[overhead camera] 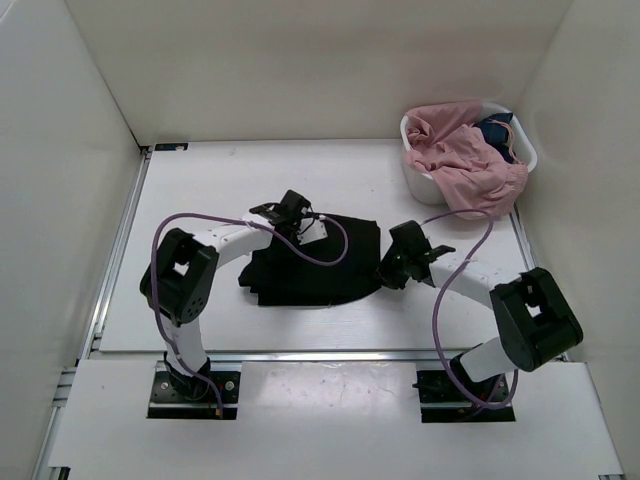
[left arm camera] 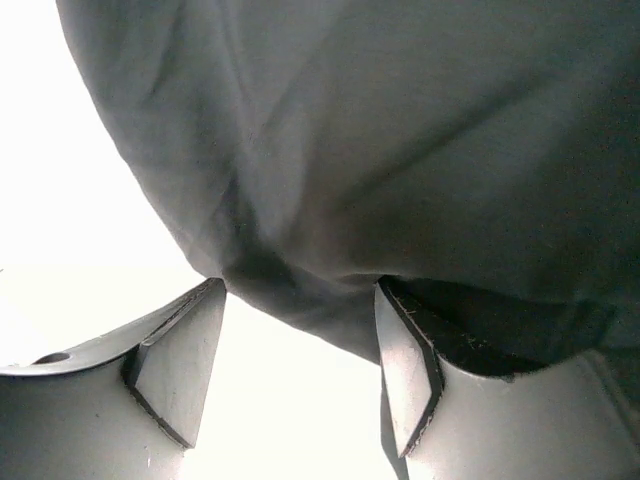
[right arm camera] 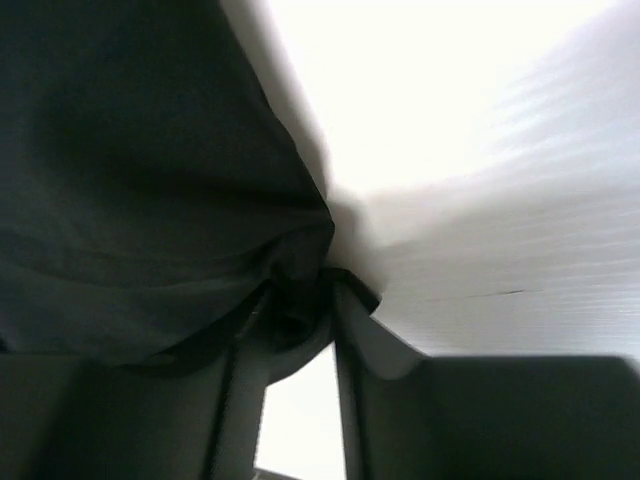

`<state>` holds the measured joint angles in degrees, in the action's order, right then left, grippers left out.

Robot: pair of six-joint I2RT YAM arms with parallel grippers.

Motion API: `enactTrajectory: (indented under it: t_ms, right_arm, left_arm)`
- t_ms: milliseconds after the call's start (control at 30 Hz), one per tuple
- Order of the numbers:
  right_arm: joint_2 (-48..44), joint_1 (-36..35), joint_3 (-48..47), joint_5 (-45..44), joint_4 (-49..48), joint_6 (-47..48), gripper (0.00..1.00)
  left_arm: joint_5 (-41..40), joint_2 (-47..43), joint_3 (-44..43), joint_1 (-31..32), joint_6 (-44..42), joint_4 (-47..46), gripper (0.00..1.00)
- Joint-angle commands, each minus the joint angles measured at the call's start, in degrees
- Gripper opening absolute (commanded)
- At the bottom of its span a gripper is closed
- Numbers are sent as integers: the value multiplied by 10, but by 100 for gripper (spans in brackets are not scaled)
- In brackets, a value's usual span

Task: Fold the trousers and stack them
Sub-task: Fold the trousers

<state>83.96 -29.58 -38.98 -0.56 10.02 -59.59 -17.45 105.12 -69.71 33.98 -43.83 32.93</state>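
Observation:
The black trousers [overhead camera: 315, 262] lie folded into a compact pile in the middle of the white table [overhead camera: 200, 190]. My left gripper [overhead camera: 292, 213] is at the pile's far left corner. In the left wrist view it [left arm camera: 300, 292] stands open, its fingers [left arm camera: 185, 360] wide apart, with a bulge of trousers fabric [left arm camera: 400, 150] between the tips. My right gripper [overhead camera: 388, 272] is at the pile's right edge. In the right wrist view it [right arm camera: 303, 292] is opening around a bunched fold of the trousers [right arm camera: 130, 180], low over the table.
A white basket [overhead camera: 421, 182] stands at the back right, with a pink garment [overhead camera: 465, 160] spilling over its front rim and a dark blue garment [overhead camera: 497, 128] behind it. White walls close in the table on three sides.

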Motion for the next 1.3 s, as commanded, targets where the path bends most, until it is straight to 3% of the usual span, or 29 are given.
enactTrajectory:
  t_ms: [0,167,367,467,533,667,833,967,1067,1267]
  right_arm:
    - [-34,22,-37,-67,78,13,36]
    - [-78,22,-81,-56,189,75,52]
    - [-193,27,-179,-89,313,96,98]
    - [-192,63,-277,-123,406,129,99]
    - [-184,103,-345,-123,468,177,99]
    - [-171,151,-406,-117,549,227,99]
    - [-176,168,-418,-122,570,260,99]
    - [-189,168,-418,-135,576,268,99]
    - [-202,168,-418,-152,586,273,99]
    - [-228,168,-394,-181,579,279,99]
  left_arm:
    - [3,-30,-20,8,1,14,72]
    - [3,-67,-61,-17,64,74,74]
    - [-8,-144,-196,-44,101,115,86]
    - [-29,-206,-219,-79,145,78,91]
    - [-46,-255,-204,-138,199,34,100]
    - [-69,-304,-158,-249,261,39,100]
    - [-110,-360,-19,-344,248,45,100]
    - [-105,-382,87,-472,271,60,100]
    - [-80,-399,112,-530,297,80,100]
    - [-37,-413,103,-561,325,116,100]
